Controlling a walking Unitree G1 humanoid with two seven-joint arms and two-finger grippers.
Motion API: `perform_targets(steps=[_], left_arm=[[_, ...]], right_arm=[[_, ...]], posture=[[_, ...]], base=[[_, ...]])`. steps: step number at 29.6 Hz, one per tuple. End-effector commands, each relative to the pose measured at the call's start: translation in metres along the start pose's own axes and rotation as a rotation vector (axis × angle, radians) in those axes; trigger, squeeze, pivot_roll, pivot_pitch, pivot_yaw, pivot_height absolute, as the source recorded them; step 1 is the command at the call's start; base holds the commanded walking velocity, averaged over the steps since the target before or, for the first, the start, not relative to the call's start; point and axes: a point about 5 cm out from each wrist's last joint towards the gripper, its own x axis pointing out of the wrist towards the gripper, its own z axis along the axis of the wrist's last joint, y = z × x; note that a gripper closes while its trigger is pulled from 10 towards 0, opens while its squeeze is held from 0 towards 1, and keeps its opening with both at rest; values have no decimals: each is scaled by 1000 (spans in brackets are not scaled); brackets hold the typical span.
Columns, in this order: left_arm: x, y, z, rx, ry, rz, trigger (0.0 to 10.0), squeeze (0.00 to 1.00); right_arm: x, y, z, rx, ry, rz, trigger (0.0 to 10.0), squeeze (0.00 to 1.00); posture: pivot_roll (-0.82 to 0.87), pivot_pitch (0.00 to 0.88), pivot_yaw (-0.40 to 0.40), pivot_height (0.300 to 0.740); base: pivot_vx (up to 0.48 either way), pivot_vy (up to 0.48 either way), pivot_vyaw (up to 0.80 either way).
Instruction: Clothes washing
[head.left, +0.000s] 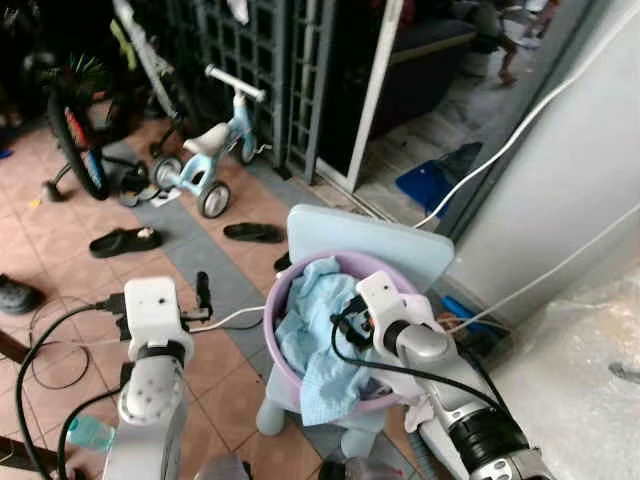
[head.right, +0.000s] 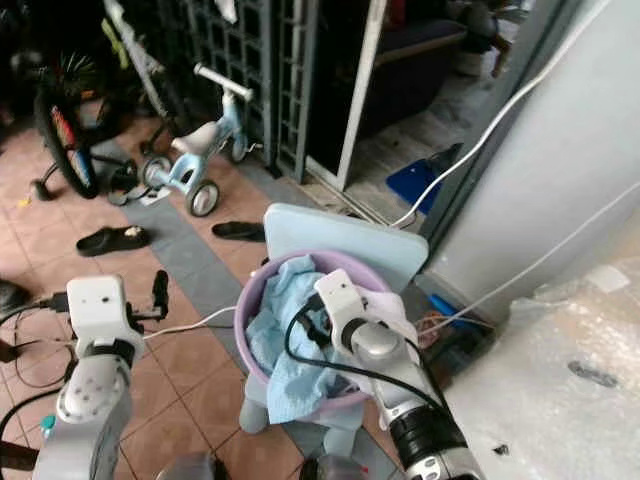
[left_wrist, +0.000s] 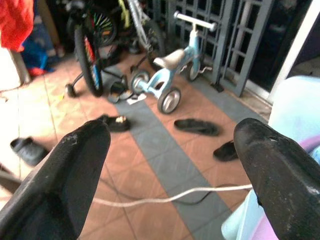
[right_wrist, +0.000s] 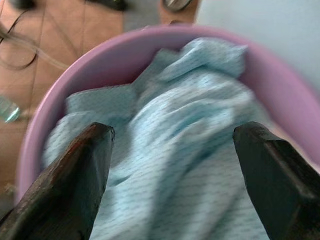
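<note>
The light blue cloth (head.left: 318, 330) lies heaped in a purple basin (head.left: 278, 290) that sits on a small pale blue chair (head.left: 400, 240), right in front of the robot. One corner of the cloth hangs over the basin's rim at about 6 o'clock. The right hand (right_wrist: 170, 150) hovers just above the heap with its two fingers spread wide and nothing between them. The left hand (left_wrist: 170, 145) is also wide and empty, held out over the tiled floor (head.left: 60, 250) at 9 o'clock from the basin.

Several things could go wrong from here. The chair looks light and the basin only rests on its seat, so a hard downward push or a sideways pull on the cloth could tip or slide the basin off. If the fingers close on only a thin fold, the cloth may slip out as it is lifted, or its trailing end may catch on the rim and drag the basin along. A white cable (head.left: 225, 320) runs across the floor at 9 o'clock, touching or close to the basin, and a dropped cloth could land on it or on the dirty tiles.
</note>
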Motion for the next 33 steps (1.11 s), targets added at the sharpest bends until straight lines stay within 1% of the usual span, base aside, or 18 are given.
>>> perform_targets(steps=[1,2,3,4,5,6,7,8,9,11,12,14,15,16,18,21,25,33], left_arm=[[-4,2,6,0,-2,18,10000,0],[-10,5,9,-7,-1,37,10000,0],[-10,5,9,-7,-1,37,10000,0],[-14,7,9,-9,6,46,10000,0],[-20,9,9,-10,15,54,10000,0],[-20,9,9,-10,15,54,10000,0],[-23,11,8,-10,21,56,10000,0],[-27,11,7,-8,28,56,10000,0],[-34,12,5,-2,47,54,10000,0],[-37,12,3,3,62,54,10000,0],[-41,12,1,3,80,53,10000,0],[-43,11,1,-2,87,46,10000,0],[-42,9,1,4,98,45,10000,0],[-42,9,1,4,98,45,10000,0],[-42,8,3,4,96,45,10000,0],[-42,8,4,9,98,46,10000,0],[-42,8,4,16,103,49,10000,0],[-40,7,4,25,107,53,10000,0]], right_arm=[[2,-3,-7,17,64,-1,10000,0],[5,-4,-7,37,98,-16,10000,0],[5,-4,-7,37,98,-16,10000,0],[7,-4,-7,45,113,-18,10000,0],[9,-3,-7,52,130,-27,9333,0],[9,-3,-7,52,130,-27,9333,0],[11,-4,-7,58,143,-41,4078,0],[12,-5,-7,61,154,-56,824,0],[15,-6,-6,66,168,-91,0,0],[17,-7,-4,73,169,-113,0,0],[18,-7,-4,91,172,-134,0,0],[19,-5,-6,109,185,-137,0,0],[20,-3,-11,132,208,-147,0,0],[20,-3,-11,132,208,-147,0,0],[20,3,-19,164,238,-148,0,0],[21,11,-24,191,252,-134,0,0],[22,16,-24,206,250,-117,0,0],[24,13,-22,248,238,-116,0,0]], posture=[[155,92,-131,740],[168,122,-148,740],[168,122,-148,740],[173,132,-152,740],[175,147,-154,740],[175,147,-154,740],[175,155,-155,740],[175,158,-156,740],[170,180,-156,740],[168,186,-157,740],[163,192,-156,740],[162,196,-157,740],[161,199,-158,740],[161,199,-158,740],[162,200,-159,740],[159,201,-158,740],[159,199,-162,740],[163,187,-170,740]], base=[[0,0,0],[0,0,0],[0,0,0],[0,0,0],[0,0,0],[0,0,0],[0,0,0],[0,0,0],[0,0,0],[0,0,0],[0,0,0],[0,0,0],[0,0,0],[0,0,0],[0,0,0],[0,0,0],[0,0,0],[0,0,0]])
